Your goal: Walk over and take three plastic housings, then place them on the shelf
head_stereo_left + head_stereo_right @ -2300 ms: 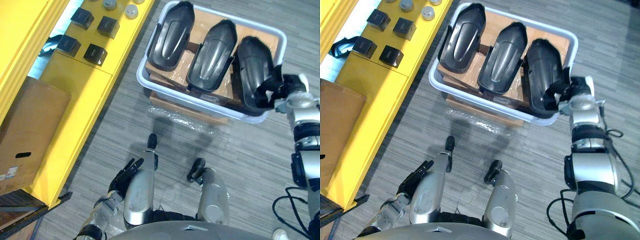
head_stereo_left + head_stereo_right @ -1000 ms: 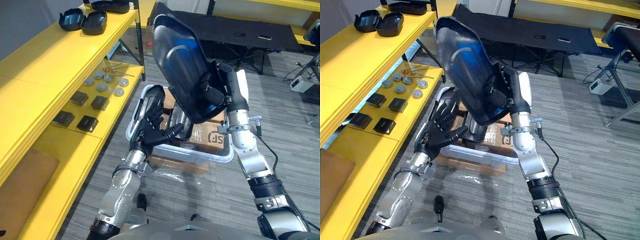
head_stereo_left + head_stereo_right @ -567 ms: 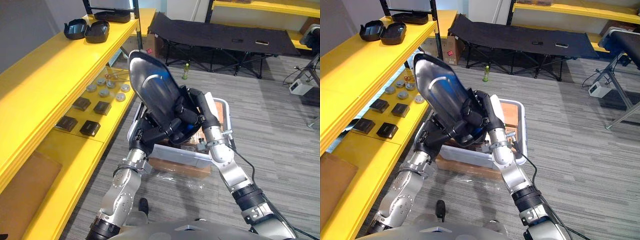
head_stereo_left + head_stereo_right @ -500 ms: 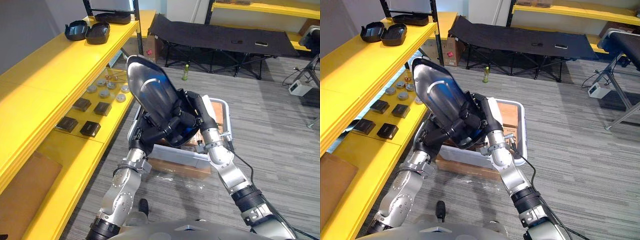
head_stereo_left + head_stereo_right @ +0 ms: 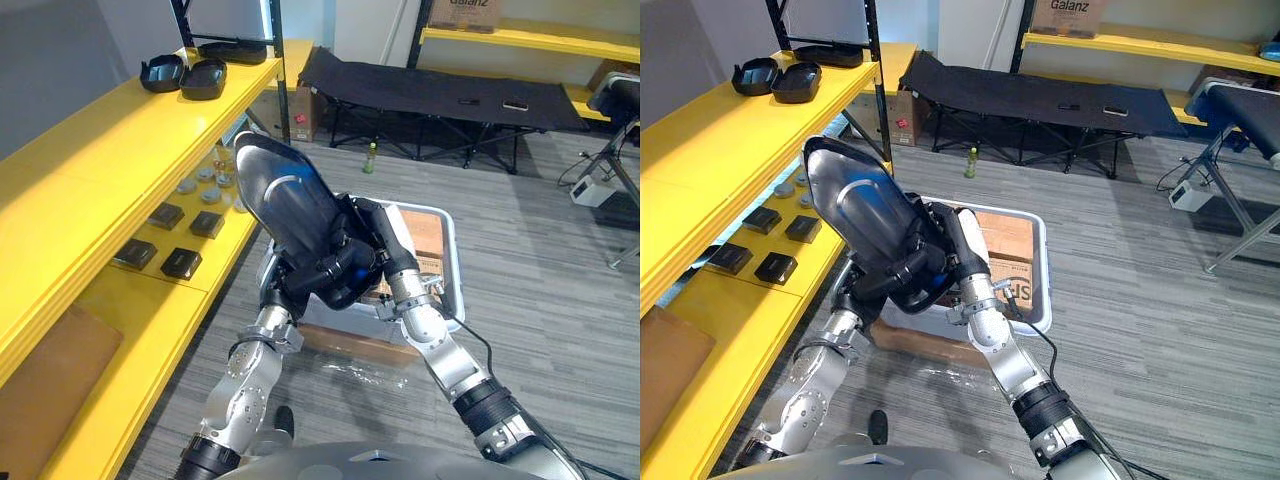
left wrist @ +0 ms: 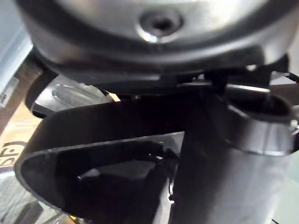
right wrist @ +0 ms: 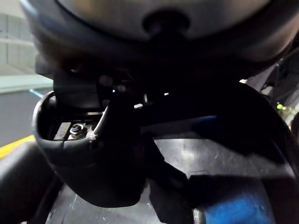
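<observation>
The floor point(image 5: 540, 260) lies open from 1 to 5 o'clock. The yellow shelf point(image 5: 90, 170) runs from 7 up to 11 o'clock, its top deck bare along most of its length and its front edge facing the middle. A black cot point(image 5: 440, 90) stands at 12 to 1 o'clock.

In the middle sits the white bin point(image 5: 1044, 270) on cardboard, with a printed carton point(image 5: 425, 240) inside it; its lettering is partly hidden. Above the bin's 9 o'clock side the housing point(image 5: 285, 205) is held up off the bin, tilted, its upper end leaning toward 10 o'clock, near the shelf's edge.

The right hand point(image 5: 375, 240) has its fingers curled round the housing's lower end. The left hand point(image 5: 862, 288) is under the housing, touching it; I cannot tell its grip.

A box point(image 5: 50, 370) sits low in the shelf at 8 o'clock. Black trays point(image 5: 185, 72) rest on the top deck at 11 o'clock. Black blocks point(image 5: 180, 262) and grey discs point(image 5: 205, 180) lie on the lower deck at 9 to 10 o'clock. A green bottle point(image 5: 371, 157) stands on the floor by the cot.
</observation>
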Tool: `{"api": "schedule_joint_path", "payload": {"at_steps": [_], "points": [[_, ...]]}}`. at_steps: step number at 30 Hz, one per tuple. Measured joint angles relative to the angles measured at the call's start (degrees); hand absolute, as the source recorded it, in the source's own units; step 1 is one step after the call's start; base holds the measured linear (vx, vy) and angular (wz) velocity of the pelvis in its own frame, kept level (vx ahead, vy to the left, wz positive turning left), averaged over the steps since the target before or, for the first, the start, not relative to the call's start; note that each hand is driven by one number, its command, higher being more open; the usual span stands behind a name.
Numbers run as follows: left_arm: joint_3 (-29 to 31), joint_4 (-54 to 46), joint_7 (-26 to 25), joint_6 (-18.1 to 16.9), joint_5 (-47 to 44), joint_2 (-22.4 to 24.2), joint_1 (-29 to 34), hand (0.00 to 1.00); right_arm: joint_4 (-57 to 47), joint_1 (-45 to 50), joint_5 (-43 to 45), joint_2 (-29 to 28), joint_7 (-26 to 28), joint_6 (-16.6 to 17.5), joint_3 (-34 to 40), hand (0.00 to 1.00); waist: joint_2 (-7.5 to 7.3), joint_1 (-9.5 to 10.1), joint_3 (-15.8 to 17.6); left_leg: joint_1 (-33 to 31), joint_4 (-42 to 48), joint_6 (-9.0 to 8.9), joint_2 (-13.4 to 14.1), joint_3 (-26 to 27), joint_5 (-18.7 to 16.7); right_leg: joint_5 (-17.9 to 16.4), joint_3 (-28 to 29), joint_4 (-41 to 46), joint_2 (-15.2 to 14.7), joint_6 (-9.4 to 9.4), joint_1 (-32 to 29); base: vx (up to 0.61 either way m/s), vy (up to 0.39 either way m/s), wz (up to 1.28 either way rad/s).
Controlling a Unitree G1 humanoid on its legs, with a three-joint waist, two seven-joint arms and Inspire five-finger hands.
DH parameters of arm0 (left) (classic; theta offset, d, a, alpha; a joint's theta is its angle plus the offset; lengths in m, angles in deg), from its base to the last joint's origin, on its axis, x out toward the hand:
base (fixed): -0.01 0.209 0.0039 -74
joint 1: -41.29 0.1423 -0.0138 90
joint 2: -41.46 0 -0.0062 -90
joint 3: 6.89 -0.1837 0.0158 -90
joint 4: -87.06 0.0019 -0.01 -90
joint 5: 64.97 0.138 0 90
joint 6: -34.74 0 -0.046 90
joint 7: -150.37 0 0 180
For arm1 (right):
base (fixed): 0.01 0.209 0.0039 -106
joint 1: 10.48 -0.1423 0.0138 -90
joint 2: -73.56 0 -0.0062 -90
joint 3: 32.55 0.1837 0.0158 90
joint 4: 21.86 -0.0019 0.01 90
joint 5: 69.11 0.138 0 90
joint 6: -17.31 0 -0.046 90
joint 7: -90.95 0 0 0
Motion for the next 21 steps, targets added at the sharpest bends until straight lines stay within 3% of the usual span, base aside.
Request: {"api": "schedule_joint_path", "payload": {"at_steps": [1,2,8,16,21], "points": [[-0.05,0.32,0.0,0.12,-0.01,0.0,0.0,1.0,0.09,0.08,-0.02,0.01,0.0,0.0,0.0,0.0,0.0,-0.05,0.0,0.0,0.0,0.0,0.0,0.01,0.0,0.0,0.02,-0.01,0.0,0.0,0.0,0.0,0.0,0.0],[-0.26,1.0,0.03,0.16,-0.01,0.0,0.0,0.0,0.09,0.11,-0.04,0.03,-0.01,0.0,-0.14,0.0,-0.01,-0.1,-0.01,0.01,0.0,-0.02,0.0,0.02,0.02,0.03,0.04,-0.05,0.01,-0.03,-0.01,0.0,0.0,0.0],[-1.95,1.36,-0.4,-0.19,-1.64,0.0,0.0,0.0,0.18,0.12,0.0,0.14,-1.28,-0.01,-0.53,0.0,-0.1,-0.09,-0.07,0.01,0.0,-0.19,0.22,0.1,0.17,0.36,0.19,-0.65,0.33,-0.1,0.08,0.0,-0.002,-0.01],[-2.66,4.27,-3.86,-4.3,-8.15,0.89,0.04,0.0,0.46,1.33,-0.11,-0.23,-2.34,-0.03,-1.78,0.0,-0.14,-0.12,-0.38,0.15,-0.01,-0.24,0.34,0.07,0.21,0.36,0.31,-0.6,0.44,-0.1,0.11,0.0,0.0,0.0],[-0.13,6.52,-3.83,-6.59,-13.49,1.4,0.65,0.0,0.02,3.67,0.06,-3.43,-2.17,0.24,-2.21,0.0,-0.17,-0.52,-0.4,0.2,-0.01,-0.28,0.38,0.12,0.22,0.35,0.33,-0.56,0.45,-0.11,0.11,0.0,0.0,0.0]]}}
